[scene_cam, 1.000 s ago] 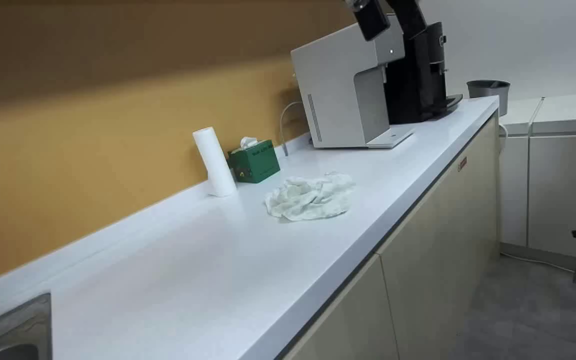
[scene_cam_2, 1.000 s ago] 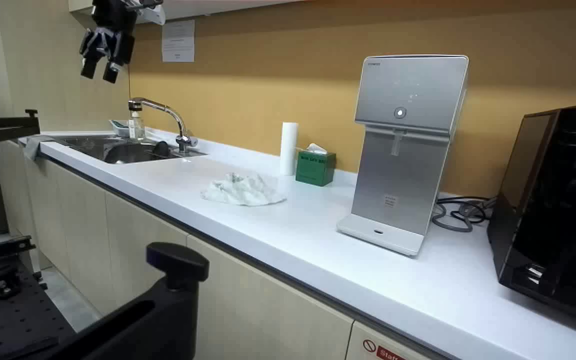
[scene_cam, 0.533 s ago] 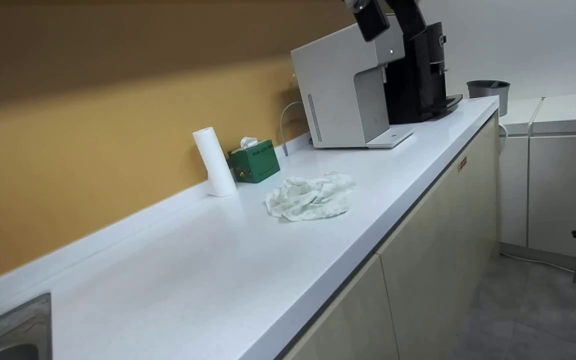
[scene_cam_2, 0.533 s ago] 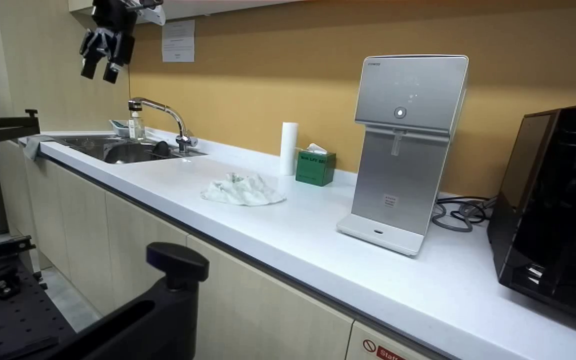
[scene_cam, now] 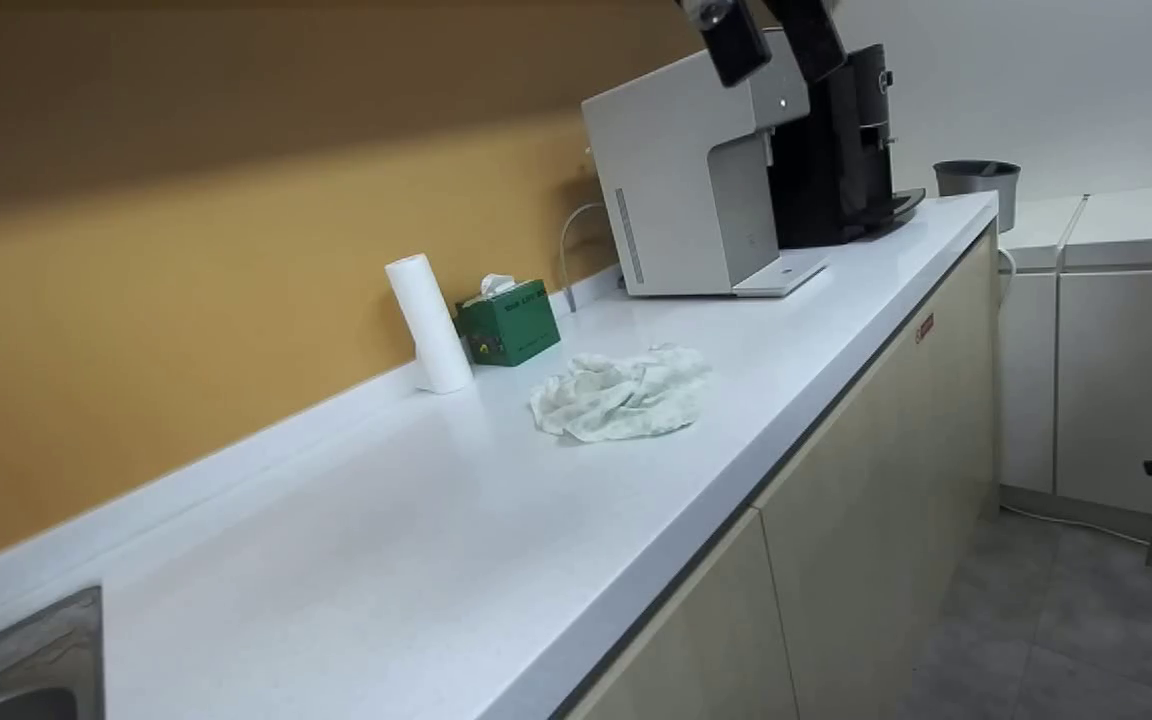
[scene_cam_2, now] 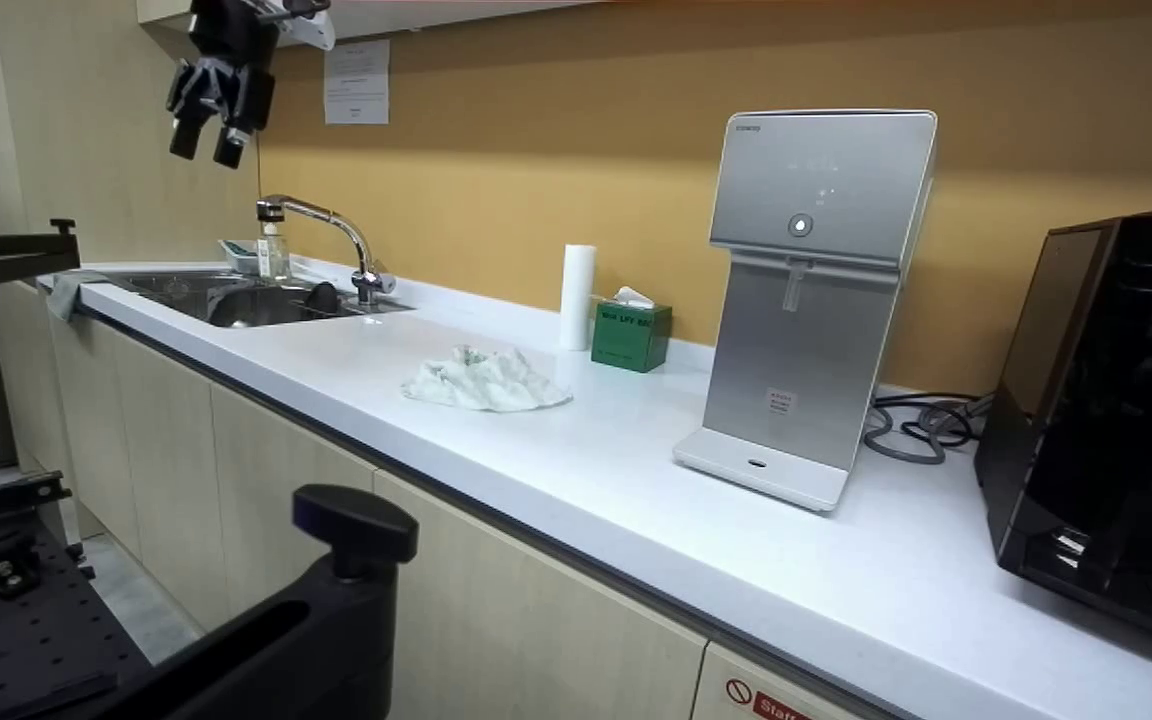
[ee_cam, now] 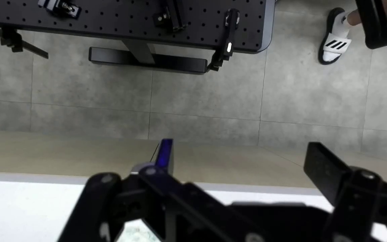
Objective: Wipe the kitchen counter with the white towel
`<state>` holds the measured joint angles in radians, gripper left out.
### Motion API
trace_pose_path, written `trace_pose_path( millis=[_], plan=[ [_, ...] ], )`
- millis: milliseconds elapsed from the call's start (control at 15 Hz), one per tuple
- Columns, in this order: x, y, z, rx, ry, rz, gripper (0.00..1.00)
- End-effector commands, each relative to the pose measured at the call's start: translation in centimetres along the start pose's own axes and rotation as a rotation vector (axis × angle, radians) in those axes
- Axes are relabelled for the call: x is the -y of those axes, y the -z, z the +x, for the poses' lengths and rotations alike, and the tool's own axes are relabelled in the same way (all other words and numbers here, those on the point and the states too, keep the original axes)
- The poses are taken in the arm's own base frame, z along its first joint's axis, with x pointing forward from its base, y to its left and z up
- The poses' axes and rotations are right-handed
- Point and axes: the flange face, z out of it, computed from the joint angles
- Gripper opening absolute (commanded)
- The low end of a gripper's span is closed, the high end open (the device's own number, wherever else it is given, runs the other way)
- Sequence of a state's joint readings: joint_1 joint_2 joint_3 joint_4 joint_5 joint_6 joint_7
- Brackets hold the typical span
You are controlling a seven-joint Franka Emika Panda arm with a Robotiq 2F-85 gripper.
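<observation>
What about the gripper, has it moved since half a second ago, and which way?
Yes, slightly: in an exterior view the gripper has shifted toward the picture's right, narrowing the visible gap to the wall notice.

On the white counter (scene_cam: pixel 366 560), between front and back edges, lies a crumpled white cloth towel (scene_cam: pixel 621 397); by the back edge, a white paper cylinder (scene_cam: pixel 431 325); higher, a black two-fingered gripper (scene_cam: pixel 786 69), fingers apart.
</observation>
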<state>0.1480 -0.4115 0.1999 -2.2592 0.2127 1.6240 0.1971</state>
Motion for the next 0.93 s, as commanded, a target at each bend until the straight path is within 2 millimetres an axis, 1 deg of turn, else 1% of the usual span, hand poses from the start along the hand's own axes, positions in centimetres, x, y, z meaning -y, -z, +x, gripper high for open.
trace_pose_path(
  millis=[0, 200, 333, 600, 867],
  plan=[
    [-1.9, 0.8, 1.7, -0.104, -0.076, -0.002, 1.00],
    [-3.7, 1.4, 4.1, -0.230, -0.119, -0.067, 1.00],
    [-5.0, 1.3, 6.1, -0.290, -0.140, -0.102, 1.00],
    [-7.6, -0.3, 11.0, -0.353, -0.175, -0.122, 1.00],
    [-9.6, -2.9, 15.4, -0.382, -0.190, -0.114, 1.00]
  ],
)
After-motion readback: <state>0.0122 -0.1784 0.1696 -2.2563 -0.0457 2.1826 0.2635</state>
